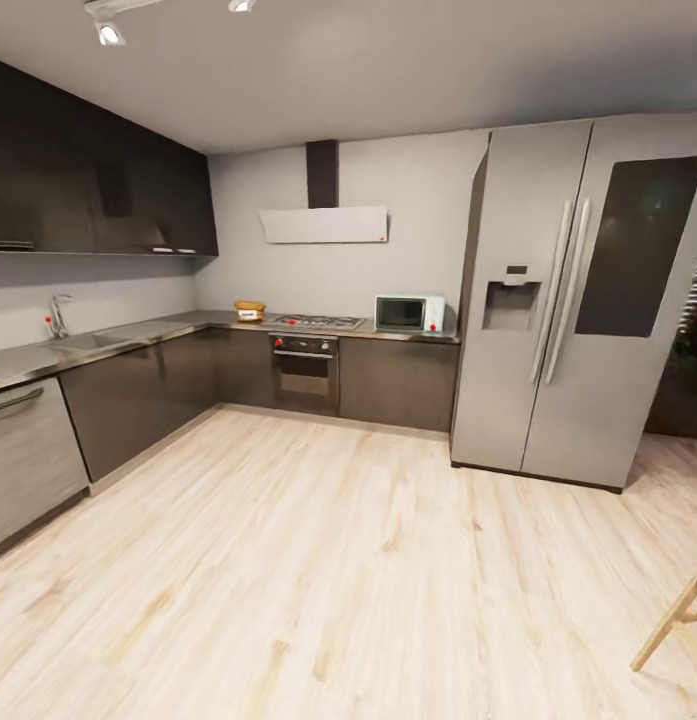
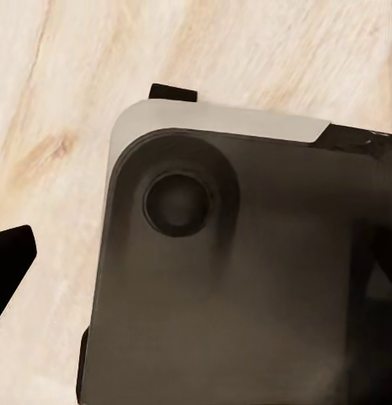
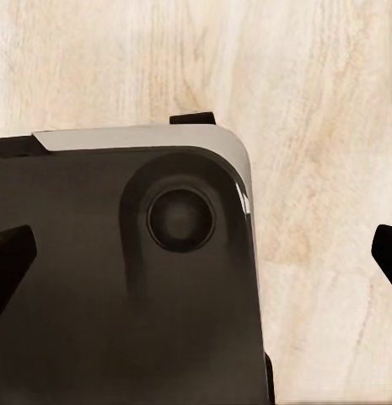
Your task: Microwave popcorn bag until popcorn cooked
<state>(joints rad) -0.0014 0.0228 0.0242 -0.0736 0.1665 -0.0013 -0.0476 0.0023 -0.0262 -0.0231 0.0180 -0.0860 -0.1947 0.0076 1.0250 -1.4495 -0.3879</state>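
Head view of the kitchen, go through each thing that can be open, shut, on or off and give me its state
microwave: door shut, standing on the countertop beside the fridge.
popcorn bag: upright on the countertop, left of the hob, not yet in the microwave.
oven: door shut.
fridge: both doors shut.
faucet: no water seen running.

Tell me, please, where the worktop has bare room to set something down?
The countertop looks bare between the sink tap and the popcorn bag. It is crowded further on: bag, hob and microwave sit in a row up to the fridge.
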